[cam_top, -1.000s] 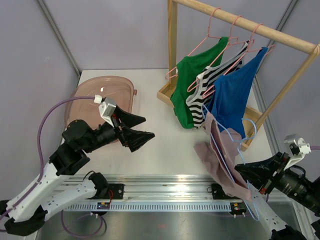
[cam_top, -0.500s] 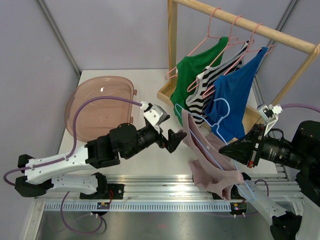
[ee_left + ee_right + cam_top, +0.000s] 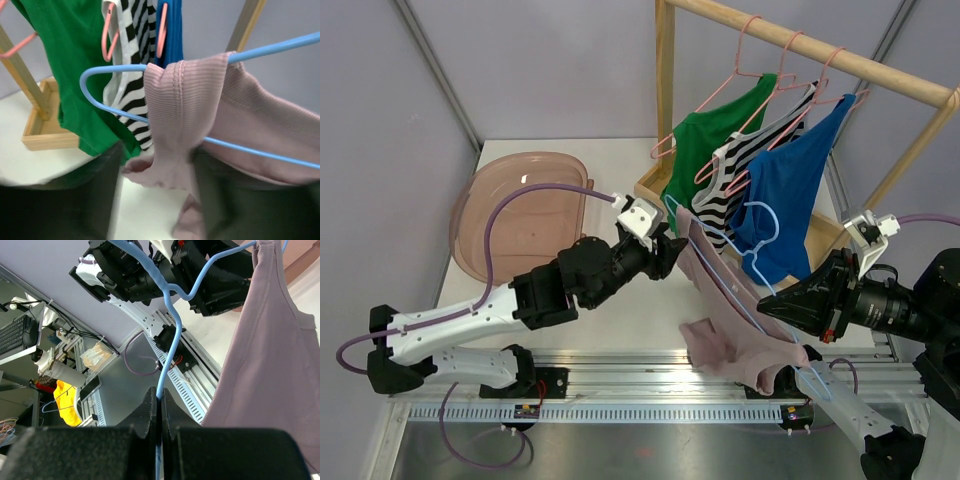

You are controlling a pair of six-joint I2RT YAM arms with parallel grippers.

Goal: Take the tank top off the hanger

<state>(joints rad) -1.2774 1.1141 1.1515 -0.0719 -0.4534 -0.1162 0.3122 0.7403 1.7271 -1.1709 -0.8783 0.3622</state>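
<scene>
Obs., one moment.

- Tank top: mauve rib-knit with stitched hems, soft and limp. It hangs on a thin blue wire hanger held in the air over the front of the white surface, forward of the wooden rack. One strap is folded over the hanger's rounded end. The body sags in a crumpled bunch below the wire, close above the near rail.
- Right tool: dark jaws clenched on the hanger wire, which runs straight up out from between the closed fingers, then kinks and bends across. The hanger lies tilted, its looped end up toward the rack.
- Left tool: reached in to the raised strap end of the garment. In the wrist view its two dark fingers are blurred and stand apart on either side of the folded strap. A sliver of white surface shows between one finger and the cloth, so the jaws straddle the strap and are not clamped on it.
- On the rack's round rail, on pink wire hangers: a green top, a black-and-white striped top and a blue top.
- Rear left of surface: a shallow translucent pink basin, oval, smooth plastic.
</scene>
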